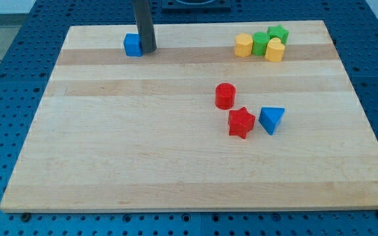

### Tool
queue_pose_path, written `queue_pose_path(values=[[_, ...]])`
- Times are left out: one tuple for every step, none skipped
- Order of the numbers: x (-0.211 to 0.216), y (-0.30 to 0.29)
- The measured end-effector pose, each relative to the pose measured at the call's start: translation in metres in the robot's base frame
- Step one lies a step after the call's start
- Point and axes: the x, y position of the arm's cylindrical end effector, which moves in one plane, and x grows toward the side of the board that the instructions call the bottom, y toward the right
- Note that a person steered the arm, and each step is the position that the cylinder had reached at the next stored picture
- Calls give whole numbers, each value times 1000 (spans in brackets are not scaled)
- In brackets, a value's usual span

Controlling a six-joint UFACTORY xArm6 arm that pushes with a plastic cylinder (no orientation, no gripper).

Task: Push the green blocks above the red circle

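No claw on this rig: the arm ends in a plain dark rod, so there is nothing to open, close or grip, and nothing is held. My tip (148,50) sits on the counter (143,164) at the far left, touching or just beside the right face of the blue cube (132,44). Whether it presses the cube cannot be told.

Task blocks are well apart from my tip, at the far right of the counter. The green cylinder (260,43) and the green star (278,33) stand packed in one cluster with two yellow blocks: the yellow hexagonal block (243,45) just left of the cylinder, the other yellow block (274,50) just near of the star and right of the cylinder. The four appear to touch or nearly touch.

The red cylinder (224,96), the task's red circle, stands mid-counter, nearer and somewhat left of the cluster. Just near-right of it sits the red star (241,122), with the blue triangular block (272,120) beside that.

Judgement: the greens are already farther than the red cylinder but offset to its right, so they need pushing leftward. The yellow hexagonal block lies in that path and would likely be carried along. My tip is on the wrong side; it must travel right past the cluster first.
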Motion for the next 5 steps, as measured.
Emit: queue_pose_path(values=[[-1, 0], [-19, 30], [-55, 86], [-78, 168], [-77, 263]])
